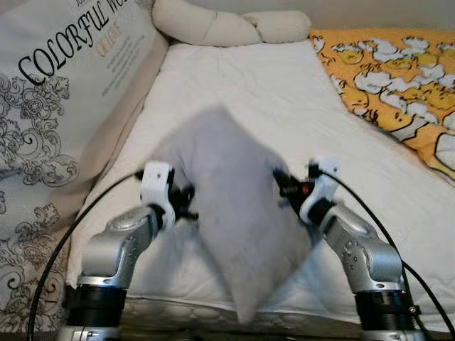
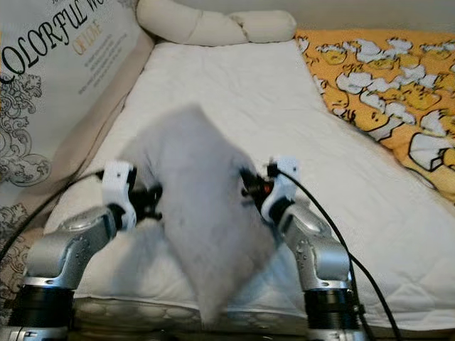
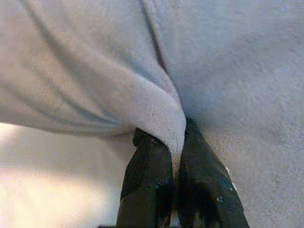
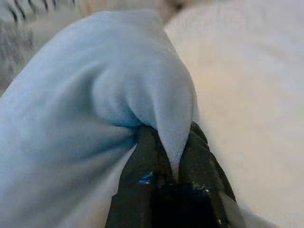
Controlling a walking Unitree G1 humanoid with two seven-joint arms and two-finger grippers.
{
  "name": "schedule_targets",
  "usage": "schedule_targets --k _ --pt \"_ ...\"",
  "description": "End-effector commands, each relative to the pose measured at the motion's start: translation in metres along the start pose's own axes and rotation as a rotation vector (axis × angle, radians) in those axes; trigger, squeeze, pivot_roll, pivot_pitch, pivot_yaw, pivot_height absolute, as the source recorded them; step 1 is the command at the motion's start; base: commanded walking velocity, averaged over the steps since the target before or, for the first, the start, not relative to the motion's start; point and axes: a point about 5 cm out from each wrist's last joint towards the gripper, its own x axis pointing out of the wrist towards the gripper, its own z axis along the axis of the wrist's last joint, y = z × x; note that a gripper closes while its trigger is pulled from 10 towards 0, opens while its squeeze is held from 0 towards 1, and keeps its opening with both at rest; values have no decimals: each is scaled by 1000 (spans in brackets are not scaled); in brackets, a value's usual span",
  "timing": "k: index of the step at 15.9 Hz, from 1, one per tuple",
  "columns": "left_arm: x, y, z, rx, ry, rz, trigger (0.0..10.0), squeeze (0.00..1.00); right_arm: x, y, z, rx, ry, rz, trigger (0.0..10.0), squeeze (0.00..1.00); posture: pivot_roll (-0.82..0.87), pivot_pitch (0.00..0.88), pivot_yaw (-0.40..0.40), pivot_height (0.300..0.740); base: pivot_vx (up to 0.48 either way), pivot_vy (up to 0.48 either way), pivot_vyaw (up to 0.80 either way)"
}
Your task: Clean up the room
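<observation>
A pale grey pillow (image 1: pixel 231 206) hangs on a corner above the near end of the white mattress (image 1: pixel 284 92), held up between both arms. My left gripper (image 1: pixel 186 199) pinches its left edge, and my right gripper (image 1: pixel 282 186) pinches its right edge. In the left wrist view the black fingers (image 3: pixel 147 180) are shut on a fold of the grey fabric (image 3: pixel 161 114). The right wrist view has that gripper's fingers (image 4: pixel 145 164) shut on a pale fold (image 4: pixel 171 123) of the same pillow. The pillow looks blurred in the eye views.
A large printed cushion (image 1: pixel 50 92) leans along the left side of the bed. A cream twisted bolster (image 1: pixel 227 25) lies at the head. An orange blanket with white ducks (image 1: pixel 394 78) covers the right side. The mattress edge (image 1: pixel 213 312) is just below my arms.
</observation>
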Motion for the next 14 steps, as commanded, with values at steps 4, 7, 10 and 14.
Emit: schedule_targets --k 4,7,10,14 --pt "0 -6 34 -38 -154 -40 10000 0 -4 15 -6 12 -29 10 0 0 -5 0 100 740 0 0 0" --pt "-5 -9 28 114 -158 -15 10000 0 -10 12 -10 18 -31 -42 0 0 3 0 99 740 0 0 0" --pt "-10 -18 25 234 -213 -13 10000 0 -14 10 -16 -9 -6 -95 10000 0 -6 0 101 740 0 0 0" --pt "-9 -16 13 288 -177 53 10000 0 -11 3 -17 -48 0 -203 10000 0 -4 0 84 740 0 78 0"
